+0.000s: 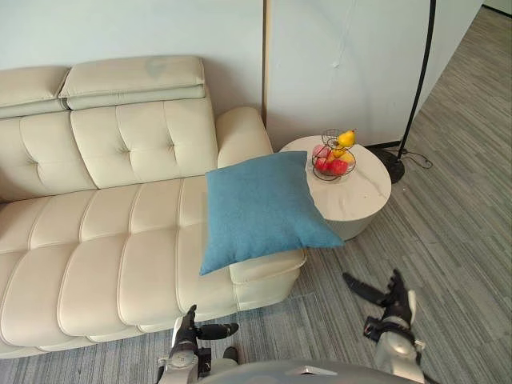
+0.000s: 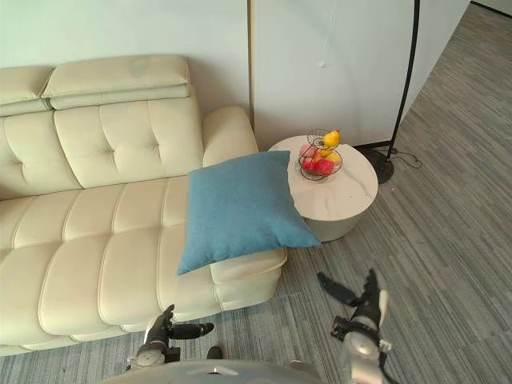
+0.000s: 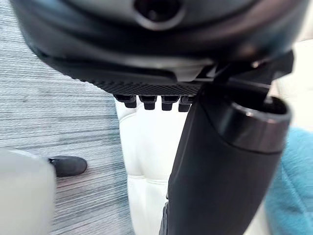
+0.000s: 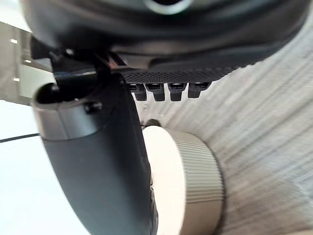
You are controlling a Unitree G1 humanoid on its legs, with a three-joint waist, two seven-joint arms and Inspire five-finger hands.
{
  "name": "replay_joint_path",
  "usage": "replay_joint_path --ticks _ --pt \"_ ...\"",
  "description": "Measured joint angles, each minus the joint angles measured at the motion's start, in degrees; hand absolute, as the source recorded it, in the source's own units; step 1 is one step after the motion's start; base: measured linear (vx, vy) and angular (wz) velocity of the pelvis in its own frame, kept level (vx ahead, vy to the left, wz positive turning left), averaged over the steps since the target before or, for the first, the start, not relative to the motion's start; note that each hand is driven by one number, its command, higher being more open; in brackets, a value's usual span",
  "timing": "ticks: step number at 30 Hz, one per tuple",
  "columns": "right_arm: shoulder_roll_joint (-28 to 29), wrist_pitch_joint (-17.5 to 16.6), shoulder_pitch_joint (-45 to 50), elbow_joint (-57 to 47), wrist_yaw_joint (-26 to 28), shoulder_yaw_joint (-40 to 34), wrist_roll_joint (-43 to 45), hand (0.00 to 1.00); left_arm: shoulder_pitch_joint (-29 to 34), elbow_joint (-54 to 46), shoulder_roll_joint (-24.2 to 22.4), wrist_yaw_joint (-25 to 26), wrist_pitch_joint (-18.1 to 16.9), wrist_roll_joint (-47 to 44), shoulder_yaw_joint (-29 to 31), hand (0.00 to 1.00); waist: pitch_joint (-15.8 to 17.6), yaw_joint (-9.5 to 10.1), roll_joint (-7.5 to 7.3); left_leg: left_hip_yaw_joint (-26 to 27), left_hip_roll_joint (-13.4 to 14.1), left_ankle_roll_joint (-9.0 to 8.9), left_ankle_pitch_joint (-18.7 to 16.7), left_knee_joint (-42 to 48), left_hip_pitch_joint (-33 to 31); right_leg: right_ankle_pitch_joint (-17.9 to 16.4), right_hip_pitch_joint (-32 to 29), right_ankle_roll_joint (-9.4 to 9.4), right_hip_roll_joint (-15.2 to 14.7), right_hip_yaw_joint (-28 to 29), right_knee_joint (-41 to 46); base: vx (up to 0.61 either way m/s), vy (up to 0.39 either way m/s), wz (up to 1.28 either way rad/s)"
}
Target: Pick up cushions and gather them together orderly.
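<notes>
- The step in hand looks like the approach to the blue cushion [image 1: 260, 210]. No other cushion is visible, so where to gather it cannot be judged yet.
- To do it well, both hands should probably close in on the sofa [image 1: 104, 256] at its right end and take the cushion by two opposite edges. A one-sided pinch would let the soft fabric sag and swing.
- Lifting straight up off the sofa's armrest before carrying seems wise. The cushion's right corner overhangs the sofa towards the round surface [image 1: 368, 196], and a sideways sweep could catch the fruit basket [image 1: 336, 158] standing there.
- The cushion lies across the sofa's right armrest, with its left part over the seat's right end, turned at an angle so that one corner pokes past the armrest's outer side.
- The left hand [image 1: 189, 334] hovers over the carpet in front of the sofa's front panel. Its fingers [image 3: 145, 102] are straight, its thumb is spread, and it holds nothing.
- The right hand [image 1: 394, 304] hangs off the sofa's right front corner, over the floor. Its fingers [image 4: 159, 92] are likewise straight and empty.
- Both hands are well apart from the cushion, which sits higher and farther in on the sofa than either hand.
</notes>
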Motion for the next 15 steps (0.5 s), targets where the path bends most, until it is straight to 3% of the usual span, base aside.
replay_joint_path --ticks 4,10,15 --pt "-3.8 -0.8 -1.2 -6.2 0.3 -2.1 -1.7 1.0 2.0 -9.5 2.4 0.2 -0.2 -3.2 2.6 1.0 -0.4 -0.03 0.0 0.0 -0.4 0.03 0.7 -1.3 0.5 0.3 0.2 -0.11 0.1 0.1 -0.7 0.07 0.011 0.03" --pt "-7.7 -1.0 -5.6 -5.3 1.4 -0.8 -3.4 1.0 1.5 -18.5 3.4 1.8 -1.0 -7.9 4.7 1.0 -0.5 -0.27 0.29 -0.5 -0.6 0.04 0.6 -1.3 0.5 1.5 1.8 -0.57 0.6 0.2 -3.8 0.03 0.007 0.09" --pt "-11.0 -1.0 -10.7 -1.6 2.0 3.7 -3.4 1.0 -0.7 -19.6 3.4 2.6 -1.0 -9.7 3.6 1.0 -0.5 -0.29 0.33 -1.1 -0.5 0.39 1.0 -1.3 -2.5 2.7 -0.7 -0.53 1.0 0.1 -4.9 -0.04 0.012 0.03"
